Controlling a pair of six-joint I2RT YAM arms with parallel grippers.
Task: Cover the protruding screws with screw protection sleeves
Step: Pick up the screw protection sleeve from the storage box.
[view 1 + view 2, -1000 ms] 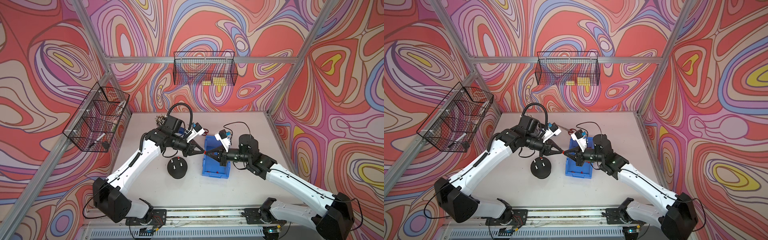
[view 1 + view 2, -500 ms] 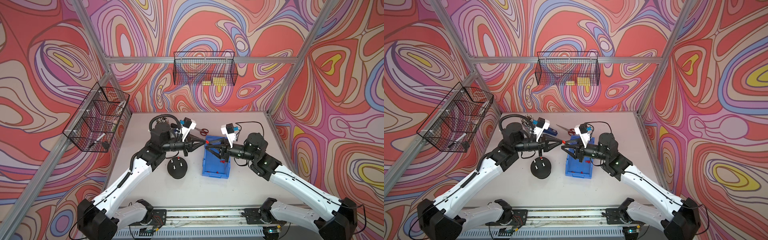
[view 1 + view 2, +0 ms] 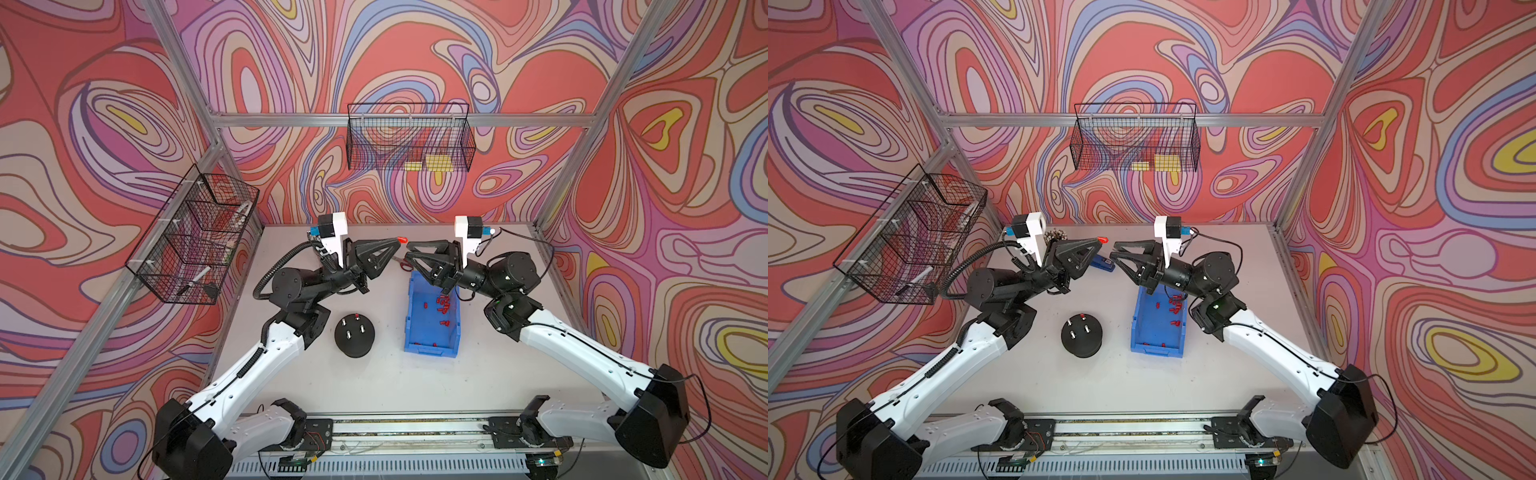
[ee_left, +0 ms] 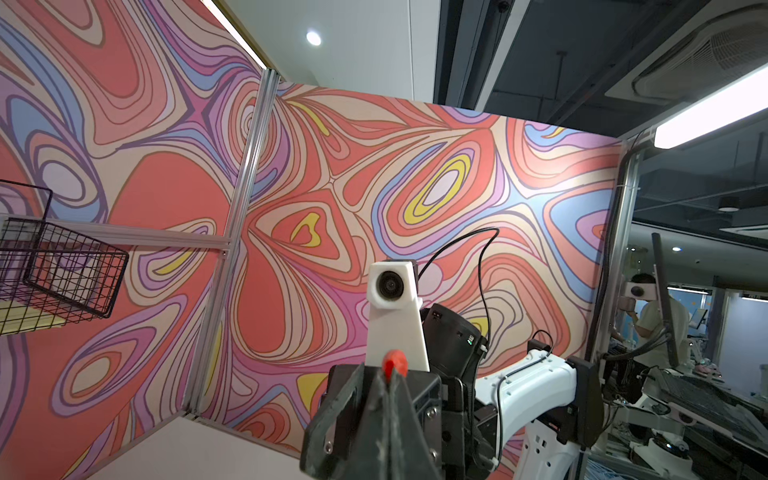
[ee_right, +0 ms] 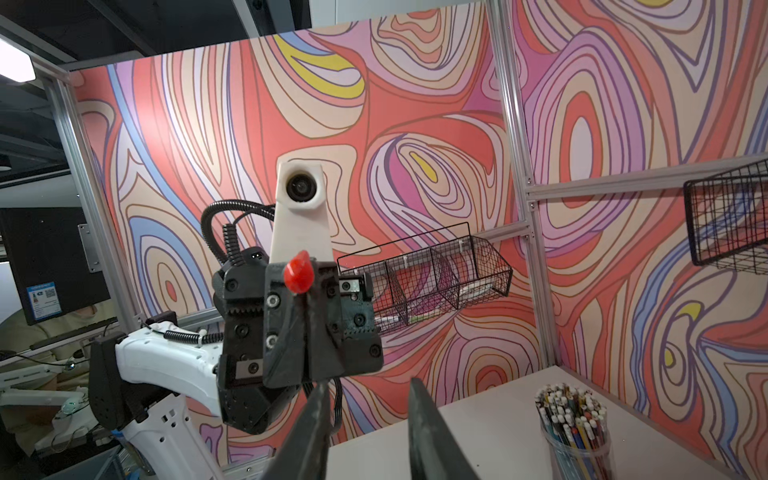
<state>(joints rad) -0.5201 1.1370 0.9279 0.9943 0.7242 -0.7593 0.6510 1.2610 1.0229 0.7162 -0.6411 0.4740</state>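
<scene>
1. Blue bin (image 3: 430, 352) on the worktop (image 3: 374, 386) — spare screw protection sleeves (image 3: 442, 305) lie inside.
2. Black base (image 3: 354, 345): one of the protruding screws (image 3: 362, 329) capped red, others bare.
3. My left gripper (image 3: 397, 241) clamps one sleeve (image 3: 402, 240) aloft; right gripper (image 3: 408, 252) gapes, empty.

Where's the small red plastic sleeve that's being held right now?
In both top views the small red plastic sleeve is pinched in the shut left gripper, in the air, facing the open right gripper, near the far end of the blue plastic bin.
</scene>
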